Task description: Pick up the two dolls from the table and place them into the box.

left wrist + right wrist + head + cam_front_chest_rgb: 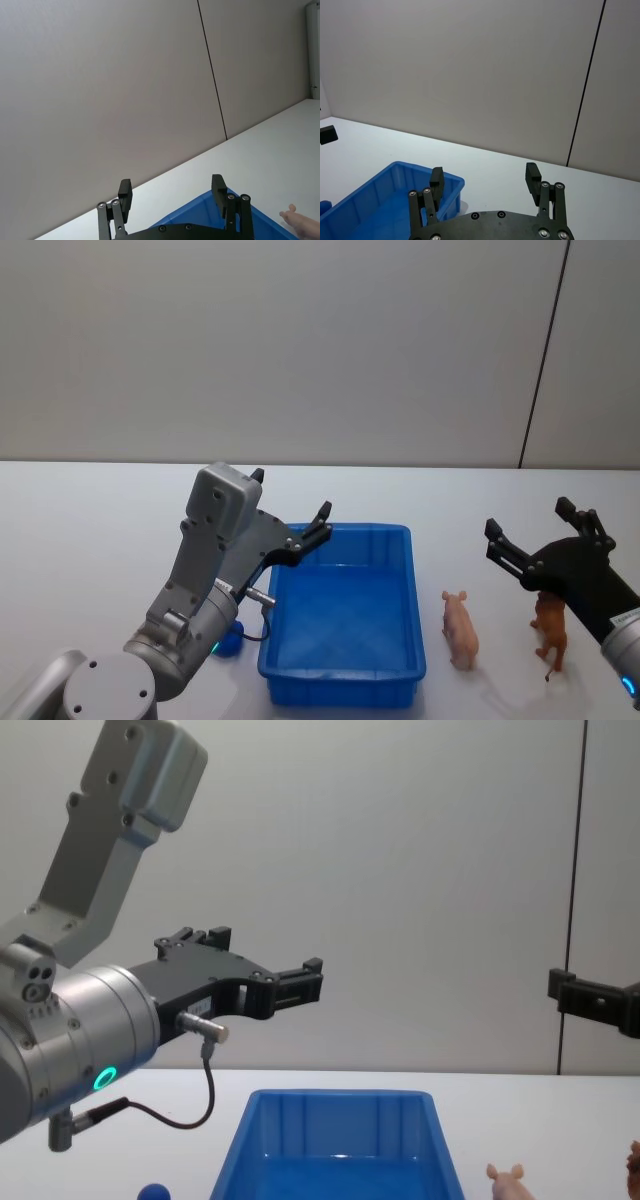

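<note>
At the far left a small blue ball (228, 643) sits on the white worktop (100, 520), just beside the near left corner of the box and partly hidden behind the left arm. The left gripper (291, 492) is raised in the air over the left rim of the box, toward its far left corner. Its black fingers (125, 189) are spread wide apart with nothing between them. In the chest view this gripper (265, 955) hangs well above the box and reaches toward the middle.

The blue box (340, 675) rests on the worktop in the middle, its long side running away from the robot. No doll lies in the part of its floor that shows.

Right of the box, near its right wall but not touching it, the pink pig doll (460, 630) is on the worktop with its head toward the far side. Its ears rise at the lower edge of the chest view (508, 1176).

Farther right the reddish-brown doll (550, 628) is also on the worktop, apart from the pig. Its upper part is covered by the right gripper (530, 518). That gripper hovers above the brown doll. Its fingers (532, 175) are spread and hold nothing.
</note>
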`<control>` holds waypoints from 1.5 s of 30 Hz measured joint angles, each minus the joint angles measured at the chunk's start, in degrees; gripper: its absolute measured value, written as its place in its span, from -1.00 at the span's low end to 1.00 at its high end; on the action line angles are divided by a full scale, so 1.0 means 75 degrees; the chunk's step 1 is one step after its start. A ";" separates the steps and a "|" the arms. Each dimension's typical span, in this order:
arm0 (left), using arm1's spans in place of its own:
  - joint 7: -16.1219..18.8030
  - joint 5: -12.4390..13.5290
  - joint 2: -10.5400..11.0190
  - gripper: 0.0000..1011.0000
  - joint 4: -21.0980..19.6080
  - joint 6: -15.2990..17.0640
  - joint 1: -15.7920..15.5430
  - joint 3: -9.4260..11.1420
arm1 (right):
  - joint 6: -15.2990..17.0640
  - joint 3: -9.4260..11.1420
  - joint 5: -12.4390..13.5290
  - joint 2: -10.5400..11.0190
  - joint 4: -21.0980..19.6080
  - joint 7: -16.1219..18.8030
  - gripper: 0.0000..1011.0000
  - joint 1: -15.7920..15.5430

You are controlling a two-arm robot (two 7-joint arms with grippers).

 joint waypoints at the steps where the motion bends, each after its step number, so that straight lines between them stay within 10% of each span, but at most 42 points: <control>1: 0.0000 0.0000 0.0000 0.98 0.0000 0.0000 0.0000 0.0000 | 0.0000 0.0000 0.0000 0.0000 0.0000 0.0000 0.98 0.0000; 45: 0.0000 0.0000 0.0000 0.98 0.0000 0.0000 0.0000 0.0000 | 0.0142 0.0019 -0.0033 -0.0047 0.0104 -0.0071 0.98 0.0090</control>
